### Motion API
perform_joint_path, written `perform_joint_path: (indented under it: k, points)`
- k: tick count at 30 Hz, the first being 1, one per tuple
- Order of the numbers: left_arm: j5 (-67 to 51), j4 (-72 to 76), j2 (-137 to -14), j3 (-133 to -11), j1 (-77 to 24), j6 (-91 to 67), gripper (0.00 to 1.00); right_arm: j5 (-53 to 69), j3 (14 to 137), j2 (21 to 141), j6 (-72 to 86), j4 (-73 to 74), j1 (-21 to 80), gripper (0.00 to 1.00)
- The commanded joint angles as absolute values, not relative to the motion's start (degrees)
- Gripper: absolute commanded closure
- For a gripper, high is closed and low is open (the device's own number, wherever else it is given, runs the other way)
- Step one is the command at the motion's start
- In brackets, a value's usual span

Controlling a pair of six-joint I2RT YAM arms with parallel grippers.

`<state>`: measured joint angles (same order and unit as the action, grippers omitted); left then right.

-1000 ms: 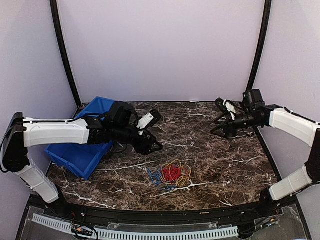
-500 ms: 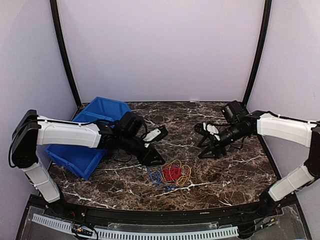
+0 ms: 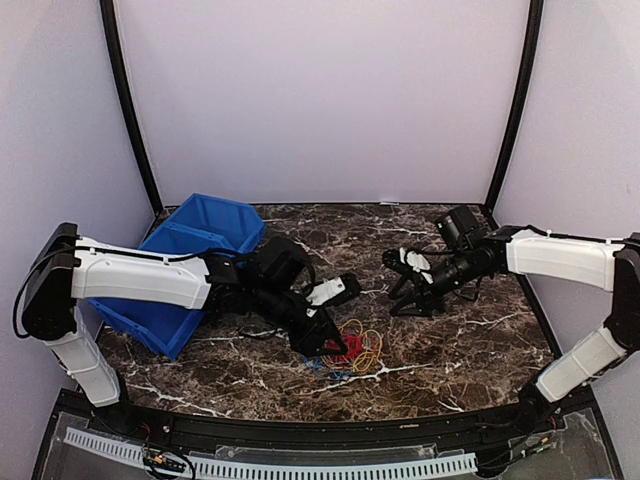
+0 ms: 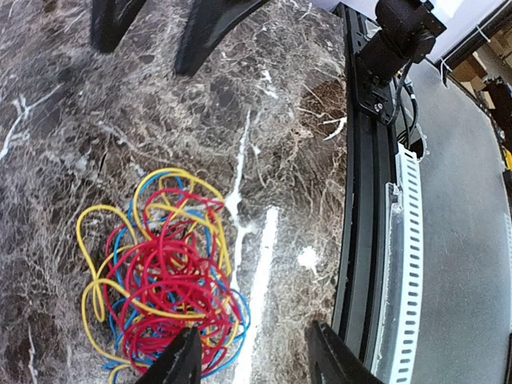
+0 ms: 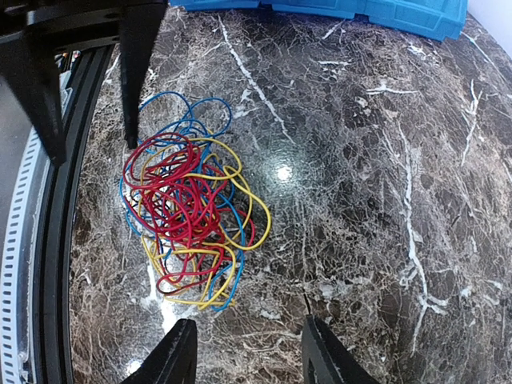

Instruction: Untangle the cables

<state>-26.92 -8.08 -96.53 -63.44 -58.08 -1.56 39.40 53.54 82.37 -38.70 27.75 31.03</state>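
Cables tangled on desk, nothing gripped.
My left claw gapes wide over the cables' edge; right claw parted, empty, farther from cables.

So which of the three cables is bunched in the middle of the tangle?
The red cable: its loops are packed densely at the centre, while the yellow cable and the blue cable throw wider loops around the outside.

Dark marble tabletop. One tangle of red, blue and yellow cables lies on it, just ahead of the left gripper fingers. Blue bin sits to the left of them.
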Motion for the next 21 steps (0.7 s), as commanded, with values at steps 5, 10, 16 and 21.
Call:
perform_joint_path:
  k: [5,10,16,21]
  points:
    - [-11.8,-16.0,-99.7,-71.6,-64.3,3.9,0.53,40.1,52.4,82.1,-37.2,25.3,31.5,0.54]
    - [-7.7,-21.0,-103.2,-75.9,-65.0,3.6,0.58,40.3,52.1,81.9,-37.0,25.4,31.4,0.54]
    - [-6.0,-22.3,-104.4,-76.4,-65.4,3.7,0.59,40.3,51.9,81.8,-36.8,25.2,31.5,0.53]
    - [-3.2,-22.3,-104.4,-76.3,-65.4,4.1,0.68,40.3,51.9,82.2,-36.7,25.1,31.5,0.53]
